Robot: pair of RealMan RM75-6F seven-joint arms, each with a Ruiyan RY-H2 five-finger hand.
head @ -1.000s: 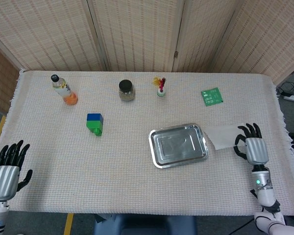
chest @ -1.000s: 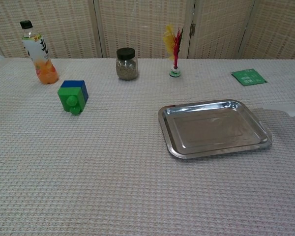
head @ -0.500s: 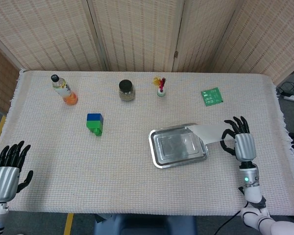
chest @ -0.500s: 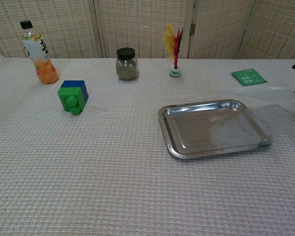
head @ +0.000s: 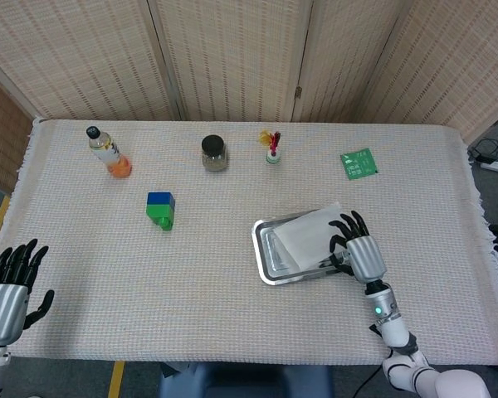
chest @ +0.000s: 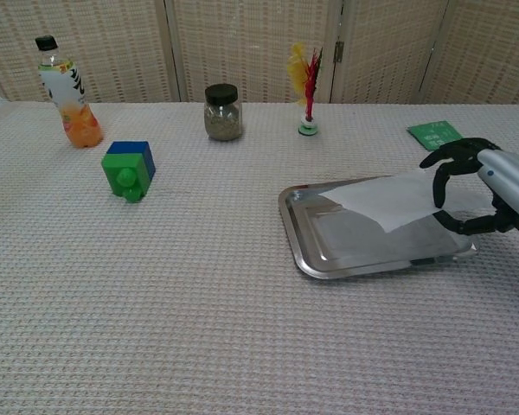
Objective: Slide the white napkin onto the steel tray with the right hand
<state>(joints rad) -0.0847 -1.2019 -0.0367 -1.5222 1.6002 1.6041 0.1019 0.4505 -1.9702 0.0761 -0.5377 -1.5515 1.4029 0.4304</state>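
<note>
Left robot hand at near left desk edge, fingers spread, holding nothing. Right robot hand over right end of shiny rectangular steel tray, fingers pressing on white paper napkin; whether napkin is pinched cannot be told. Napkin lies mostly over tray, far corner overhanging rim. Woven cream cloth-covered desk underneath. Farther left: green-and-blue toy block. Far row: orange drink bottle, dark-lidded glass jar, small feathered shuttlecock, green flat packet.
</note>
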